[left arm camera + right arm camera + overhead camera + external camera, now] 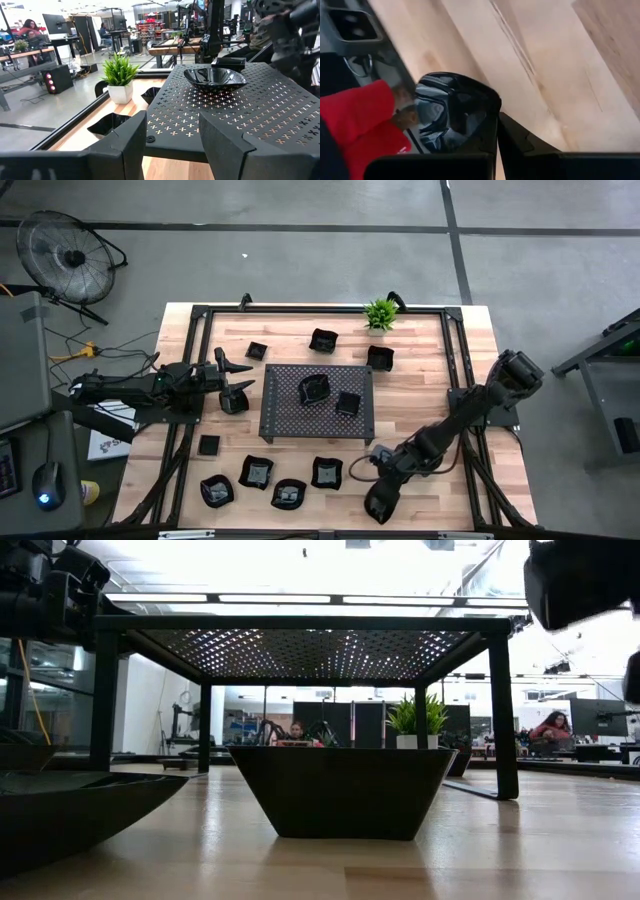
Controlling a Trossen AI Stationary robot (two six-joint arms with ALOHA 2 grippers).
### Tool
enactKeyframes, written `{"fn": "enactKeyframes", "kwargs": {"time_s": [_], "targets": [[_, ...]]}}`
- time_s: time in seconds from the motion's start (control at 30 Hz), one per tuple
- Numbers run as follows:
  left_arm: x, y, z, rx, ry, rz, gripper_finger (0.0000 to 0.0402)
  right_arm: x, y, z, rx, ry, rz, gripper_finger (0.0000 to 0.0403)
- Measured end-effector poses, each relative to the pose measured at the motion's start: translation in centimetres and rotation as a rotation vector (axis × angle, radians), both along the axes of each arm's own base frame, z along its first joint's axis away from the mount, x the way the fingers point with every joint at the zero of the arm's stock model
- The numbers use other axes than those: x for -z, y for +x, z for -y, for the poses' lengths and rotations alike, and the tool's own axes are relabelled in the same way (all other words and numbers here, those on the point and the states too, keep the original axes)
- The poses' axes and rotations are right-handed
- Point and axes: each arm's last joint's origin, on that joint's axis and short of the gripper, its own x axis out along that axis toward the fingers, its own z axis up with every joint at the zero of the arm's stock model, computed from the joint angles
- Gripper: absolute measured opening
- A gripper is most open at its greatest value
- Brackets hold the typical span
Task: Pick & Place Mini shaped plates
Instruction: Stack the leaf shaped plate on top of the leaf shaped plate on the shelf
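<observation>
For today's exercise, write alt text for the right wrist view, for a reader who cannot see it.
The right gripper has its dark fingers shut on the rim of a glossy black mini plate, over the pale wooden table. Beside the plate, past the table edge, is something red.

Low view: black square-sided mini plate sits centre on the wooden desk, wider at the rim than at the base. Edge of a second, shallower black plate cuts in from the left, close to camera. Perforated tray stands above on dark legs, light showing through its holes. Small green plant in a white pot behind, between the legs. Dark arm parts top left and top right. People seated in the room behind.
</observation>
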Motion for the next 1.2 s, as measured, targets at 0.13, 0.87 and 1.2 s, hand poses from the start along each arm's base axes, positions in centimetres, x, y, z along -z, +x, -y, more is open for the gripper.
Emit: {"fn": "enactKeyframes", "kwargs": {"time_s": [0.13, 0.87, 1.2], "targets": [[0.0, 0.0, 0.0, 0.0, 0.0, 0.0, 0.0176, -2.3, 0.1, 0.0, 0.02, -0.007, 0.023, 0.0001], [0.0, 0.0, 0.0, 0.0, 0.0, 0.0, 0.0176, -13.7, 4.2, 2.9, 0.155, -0.061, 0.202, 0.0], [0.0, 0.0, 0.0, 0.0, 0.0, 0.0, 0.0176, -15.1, 6.3, 6.9, 0.315, -0.089, 0.254, 0.0]]}}
